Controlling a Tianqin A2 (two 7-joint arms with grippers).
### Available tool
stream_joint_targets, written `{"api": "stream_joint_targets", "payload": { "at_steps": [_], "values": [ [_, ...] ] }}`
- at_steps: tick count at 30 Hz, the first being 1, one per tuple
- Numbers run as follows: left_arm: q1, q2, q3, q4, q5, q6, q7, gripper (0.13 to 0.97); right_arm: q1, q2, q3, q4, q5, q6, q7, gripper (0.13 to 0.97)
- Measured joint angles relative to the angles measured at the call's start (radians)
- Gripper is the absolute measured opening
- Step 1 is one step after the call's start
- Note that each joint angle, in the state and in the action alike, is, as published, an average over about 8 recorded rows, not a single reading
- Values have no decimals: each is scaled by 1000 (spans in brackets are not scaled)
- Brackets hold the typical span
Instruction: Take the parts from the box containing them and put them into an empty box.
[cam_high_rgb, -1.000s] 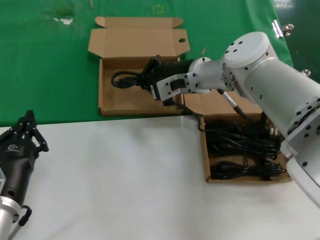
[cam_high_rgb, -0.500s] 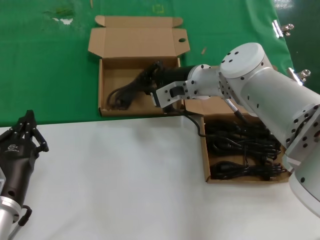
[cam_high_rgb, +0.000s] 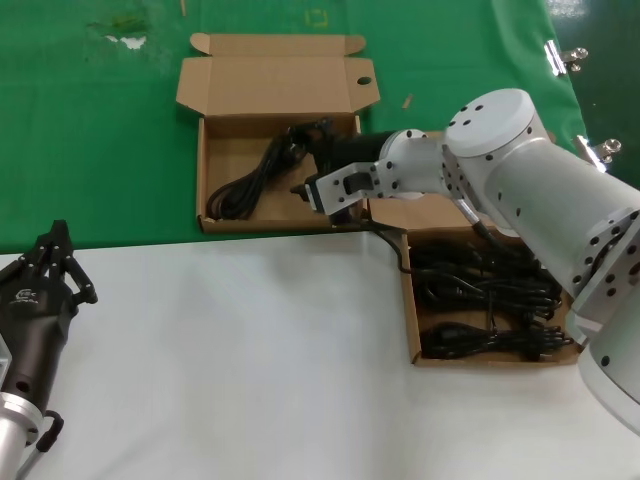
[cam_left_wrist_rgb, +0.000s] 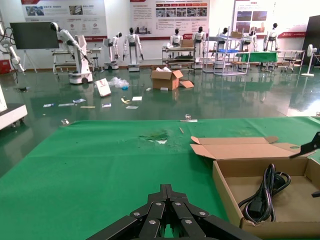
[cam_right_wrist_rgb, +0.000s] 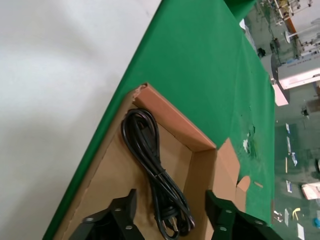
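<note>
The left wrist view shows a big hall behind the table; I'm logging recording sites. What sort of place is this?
Probably a robot lab or demo hall: humanoid robots line the far wall, posters hang above them, and metal racks stand on a glossy floor.

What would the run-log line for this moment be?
right gripper: open over power cord lying in squarer box | left gripper: shut, parked | oblong box: cords remain

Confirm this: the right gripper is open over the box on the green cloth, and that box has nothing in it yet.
Not quite. The right gripper is open over the box on the green cloth, but that box is not empty: one black power cord lies inside it, free of the jaws. The right wrist view shows it, and the head view agrees.
</note>
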Motion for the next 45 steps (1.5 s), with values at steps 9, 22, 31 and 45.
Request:
{"api": "stream_joint_targets", "payload": {
  "at_steps": [9, 22, 31, 45],
  "values": [
    [0, 0, 0, 0, 0, 0, 0, 140, 15, 0, 137, -32, -34, -15, -45, 552],
    [0, 0, 0, 0, 0, 0, 0, 145, 25, 10, 302, -57, -109, -54, -76, 808],
    [0, 0, 0, 0, 0, 0, 0, 194, -72, 31, 361, 59, -124, -10, 17, 920],
    [0, 0, 0, 0, 0, 0, 0, 340, -313, 84, 504, 347, -161, 100, 249, 965]
  ]
}}
